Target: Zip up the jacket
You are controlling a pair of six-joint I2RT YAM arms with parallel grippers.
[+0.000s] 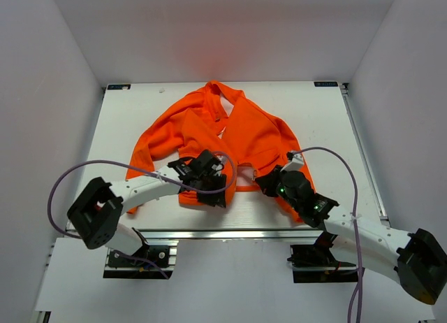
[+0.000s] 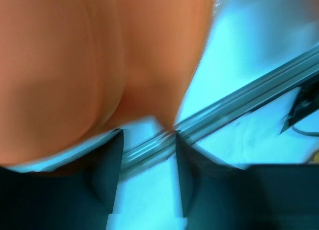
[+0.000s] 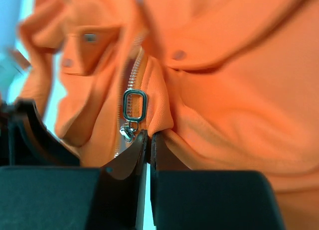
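Nearest, a ridged silver aluminium rail (image 1: 230, 233) runs along the near edge of the flat white table (image 1: 126, 113), with the two white arms reaching over it from either side and a thin purple cable (image 1: 63, 180) looping off the left one. The left gripper (image 2: 147, 155) has its dark, blocky fingers (image 2: 107, 165) parted; only the table surface and the rail show in the gap between them, and the blurred orange cloth lies just beyond the tips. The right gripper (image 3: 148, 138) has its black fingers pressed flat together, their tips touching a fold of cloth beside the zipper. I cannot tell whether any fabric is caught between them. The bright orange soft fabric jacket (image 1: 251, 138) lies spread on the middle of the table, its near hem under both grippers and its fronts apart higher up. Just above the right fingertips hangs a small shiny metal zipper pull (image 3: 134, 104), an oblong loop on a rounded slider, and fine silver zipper teeth (image 3: 130, 75) run away from it along the cloth edge. The fabric looks smooth, matte and loosely creased, and it carries round metal studs (image 3: 178, 55). Both sleeves angle out towards the near corners, and the collar (image 1: 222, 92) lies at the far end.
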